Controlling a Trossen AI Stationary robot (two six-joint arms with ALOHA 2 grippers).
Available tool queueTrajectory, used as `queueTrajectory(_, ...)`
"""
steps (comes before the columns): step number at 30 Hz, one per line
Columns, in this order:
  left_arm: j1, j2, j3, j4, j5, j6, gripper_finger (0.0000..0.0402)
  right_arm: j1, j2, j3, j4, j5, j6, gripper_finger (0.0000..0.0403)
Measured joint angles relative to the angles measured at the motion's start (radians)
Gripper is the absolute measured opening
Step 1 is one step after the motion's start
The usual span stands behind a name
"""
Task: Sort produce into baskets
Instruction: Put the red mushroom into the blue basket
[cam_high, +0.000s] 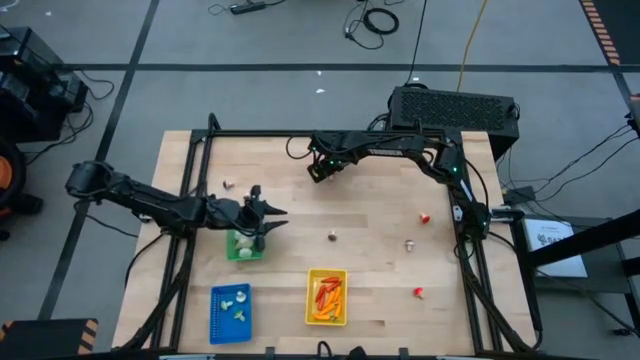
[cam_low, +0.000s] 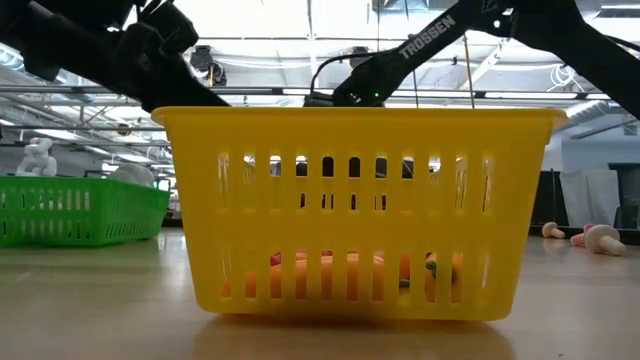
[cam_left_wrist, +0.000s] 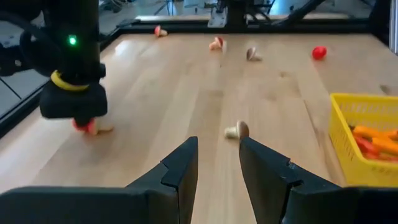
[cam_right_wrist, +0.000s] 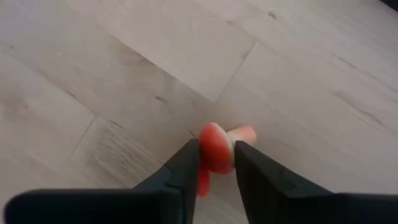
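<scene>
The surface (cam_high: 380, 280) under me is pale wood, laid in boards with visible grain and seams, its finish matt with only a soft sheen. My right pincer (cam_right_wrist: 216, 163) has dark matt fingers, plastic by the look of them, pressed against a small red-and-white piece (cam_right_wrist: 217, 148) that looks smooth and slightly glossy. My left pincer (cam_left_wrist: 217, 163) wears the same dull black finish. The yellow basket (cam_low: 355, 140) near the front edge is slotted moulded plastic, smooth and faintly shiny; the green basket (cam_low: 75, 210) and the blue basket (cam_high: 216, 320) look like the same plastic. The carrots (cam_left_wrist: 376, 138) look smooth and waxy.
</scene>
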Motion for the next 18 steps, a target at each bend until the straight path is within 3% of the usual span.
queueTrajectory(9, 0.0, -0.173, 0.0, -0.255, -0.089, -0.052, 0.0125, 0.001, -0.003, 0.0, 0.028, 0.006, -0.073, 0.0012)
queueTrajectory(18, 0.0, -0.273, 0.0, -0.383, -0.093, -0.055, 0.0125, 0.007, -0.028, -0.001, 0.038, 0.0, -0.12, 0.0001)
